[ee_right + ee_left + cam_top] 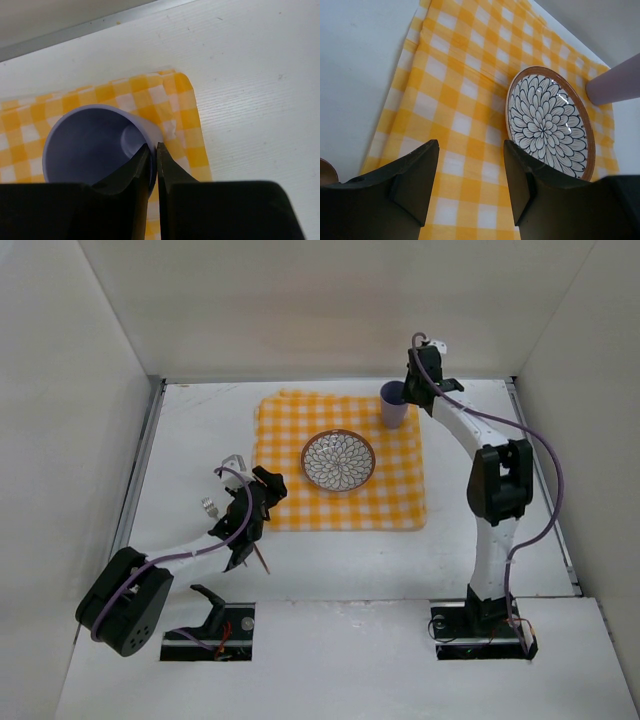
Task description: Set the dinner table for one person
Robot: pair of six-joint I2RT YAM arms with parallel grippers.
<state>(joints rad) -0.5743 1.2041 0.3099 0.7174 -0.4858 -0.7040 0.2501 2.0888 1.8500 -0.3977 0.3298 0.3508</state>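
Note:
The dinner table (pixel 200 425) is the white surface under everything. A yellow-and-white checkered cloth (pixel 400 490) lies at its middle, with a flower-patterned plate (pixel 339 461) on it. A lilac cup (pixel 393 405) stands upright on the cloth's far right corner. My right gripper (pixel 410 392) is shut on the cup's rim (pixel 145 131), one finger inside (pixel 137 165) and one outside. My left gripper (pixel 270 483) hangs open over the cloth's left part (pixel 470 150), with nothing between its fingers and the plate (pixel 547 122) just to its right.
A silver fork (pixel 209 507) lies on the table left of the cloth, beside the left arm. A thin reddish-brown stick (pixel 261 557) shows under that arm. A brown rounded thing (pixel 326 172) sits at the left wrist view's edge. Metal rails (pixel 143 455) and white walls bound the table.

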